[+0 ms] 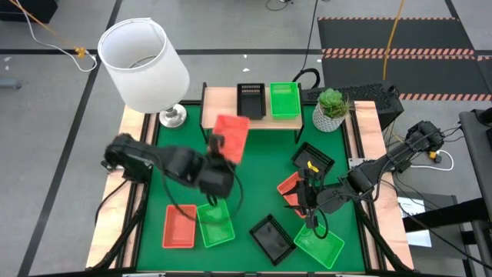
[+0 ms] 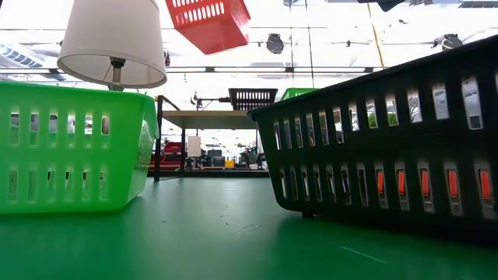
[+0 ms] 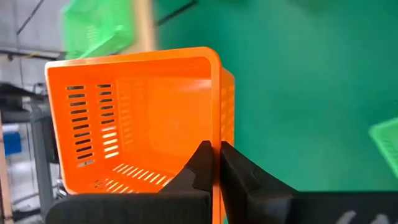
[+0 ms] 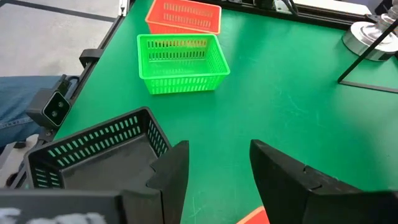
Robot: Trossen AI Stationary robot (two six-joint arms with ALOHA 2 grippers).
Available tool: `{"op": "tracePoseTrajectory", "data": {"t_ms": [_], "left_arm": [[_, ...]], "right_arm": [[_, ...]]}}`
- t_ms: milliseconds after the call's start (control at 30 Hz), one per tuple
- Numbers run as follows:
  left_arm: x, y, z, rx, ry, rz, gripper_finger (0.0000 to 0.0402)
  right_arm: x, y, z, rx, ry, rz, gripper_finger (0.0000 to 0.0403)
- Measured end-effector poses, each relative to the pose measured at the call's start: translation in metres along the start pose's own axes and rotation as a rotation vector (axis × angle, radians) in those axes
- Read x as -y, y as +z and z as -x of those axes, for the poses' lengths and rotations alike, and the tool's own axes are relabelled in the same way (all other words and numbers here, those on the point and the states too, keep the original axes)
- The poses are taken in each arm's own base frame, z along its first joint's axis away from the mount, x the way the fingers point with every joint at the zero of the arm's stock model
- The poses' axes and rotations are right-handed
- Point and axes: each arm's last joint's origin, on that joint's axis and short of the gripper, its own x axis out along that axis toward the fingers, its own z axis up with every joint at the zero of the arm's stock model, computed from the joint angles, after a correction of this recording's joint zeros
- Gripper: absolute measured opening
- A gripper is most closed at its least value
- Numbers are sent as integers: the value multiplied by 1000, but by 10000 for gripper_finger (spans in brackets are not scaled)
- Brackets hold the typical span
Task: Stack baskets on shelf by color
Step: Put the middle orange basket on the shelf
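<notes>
My left gripper (image 1: 222, 151) is shut on an orange-red basket (image 1: 231, 136) and holds it high above the table's middle, just in front of the shelf (image 1: 223, 98). The low view shows this basket (image 2: 210, 23) tilted in the air. On the shelf top stand a black basket (image 1: 251, 100) and a green basket (image 1: 284, 100), side by side. My right gripper (image 4: 217, 165) hangs open over the table's right half, above another orange-red basket (image 1: 290, 187), touching nothing. My left gripper holds the lifted basket by one side wall (image 3: 217, 134), at its rim. One finger (image 3: 200, 163) is inside the basket and the other (image 3: 239, 171) outside. The fingers slant down at it from the table's near left. The basket is clear of the table, tilted, its open side toward the wrist.
On the green mat lie an orange-red basket (image 1: 179, 228) and a green one (image 1: 216, 225) at near left, a black one (image 1: 271, 235) and a green one (image 1: 319, 246) at near right, and a black one (image 1: 313, 160) farther back. A lamp (image 1: 146, 63) and a potted plant (image 1: 332, 108) flank the shelf.
</notes>
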Motion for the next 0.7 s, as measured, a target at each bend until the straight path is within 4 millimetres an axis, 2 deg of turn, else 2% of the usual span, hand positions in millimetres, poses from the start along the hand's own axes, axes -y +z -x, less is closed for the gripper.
{"op": "tracePoseTrajectory", "data": {"t_ms": [133, 300, 500, 700], "left_arm": [[-38, -19, 10, 20, 29, 70, 13], [-78, -38, 4, -17, 61, 132, 7], [-109, -48, -18, -74, 43, 172, 16], [-128, -49, -47, -73, 18, 201, 10]], "right_arm": [[0, -1, 0, -9, -2, 15, 167], [0, -1, 0, -12, -2, 23, 167], [0, -1, 0, -12, -2, 24, 167], [0, -2, 0, -19, -4, 42, 167]]}}
